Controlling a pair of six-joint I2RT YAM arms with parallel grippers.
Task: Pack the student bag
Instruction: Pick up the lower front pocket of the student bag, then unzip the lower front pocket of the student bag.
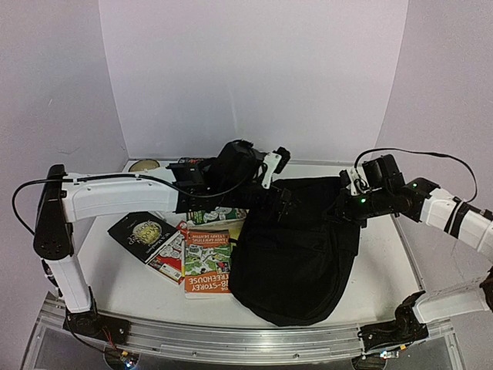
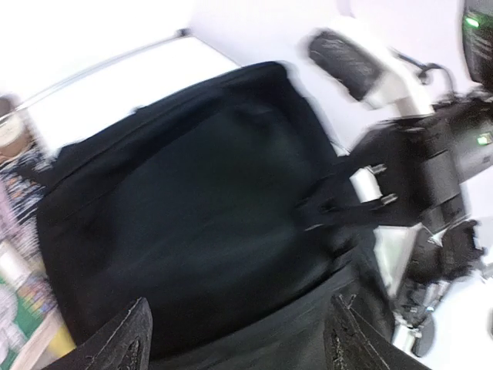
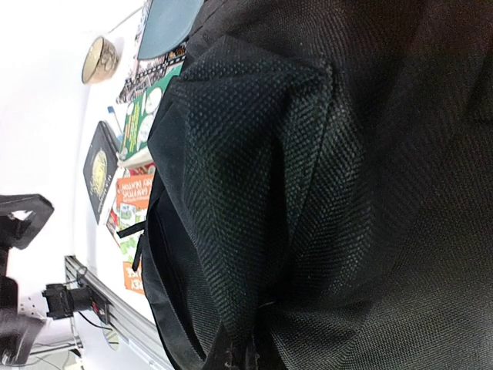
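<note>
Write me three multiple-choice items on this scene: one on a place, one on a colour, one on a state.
1. In the top view, where do the books lie?
A. left of the student bag
B. on top of it
C. right of it

2. What colour is the student bag?
A. red
B. black
C. white

3. How does the left gripper stand?
A. shut on a book
B. shut on a strap
C. open

Key:
1 A, their covers show beside the bag's left edge.
2 B, its fabric is black in every view.
3 C, its jaws stand wide apart above the bag.
</note>
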